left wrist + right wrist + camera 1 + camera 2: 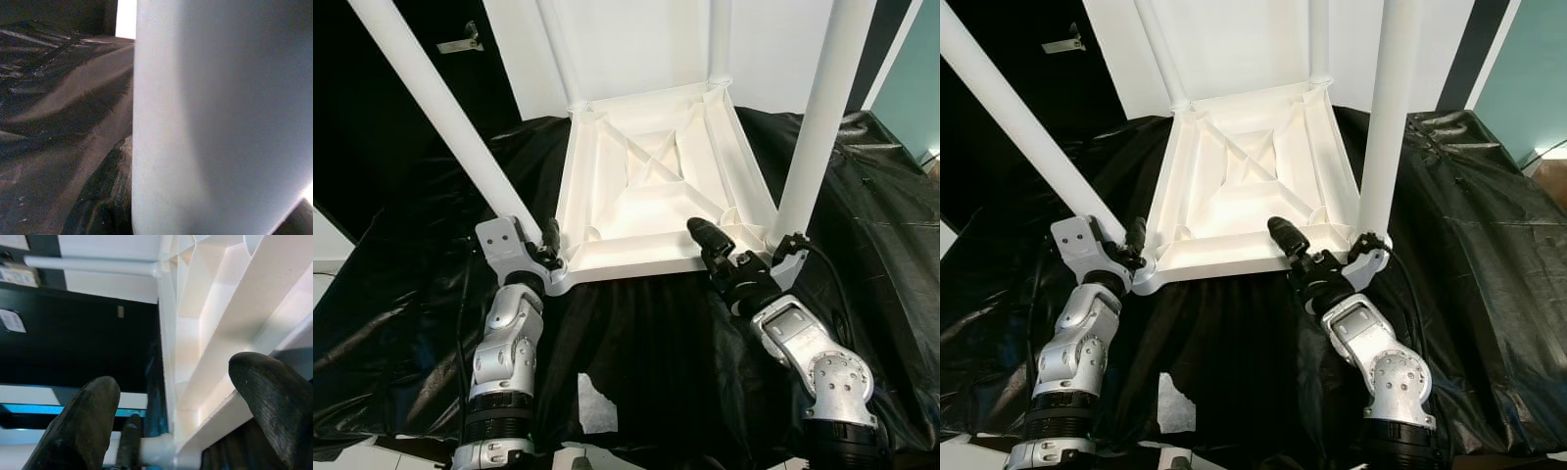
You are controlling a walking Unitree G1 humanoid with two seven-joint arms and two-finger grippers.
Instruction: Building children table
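Note:
A white children's table [651, 176] lies upside down on a black plastic sheet [636, 333], its four legs pointing up. My left gripper [546, 250] is at the near-left corner, shut around the base of the near-left leg [440, 108]. In the left wrist view that leg [215, 117] stands close against a black finger [98, 205]. My right gripper [715, 245] is open at the table's near edge, beside the near-right leg [818, 117]. In the right wrist view its fingers [83, 431] stand wide apart with the table's ribbed rim [215, 382] between them.
The crumpled black sheet spreads far to both sides and toward me. A pale patch [597, 406] shows through a gap in it near my body. A white wall panel [636, 39] stands behind the table, a teal wall [920, 88] at the far right.

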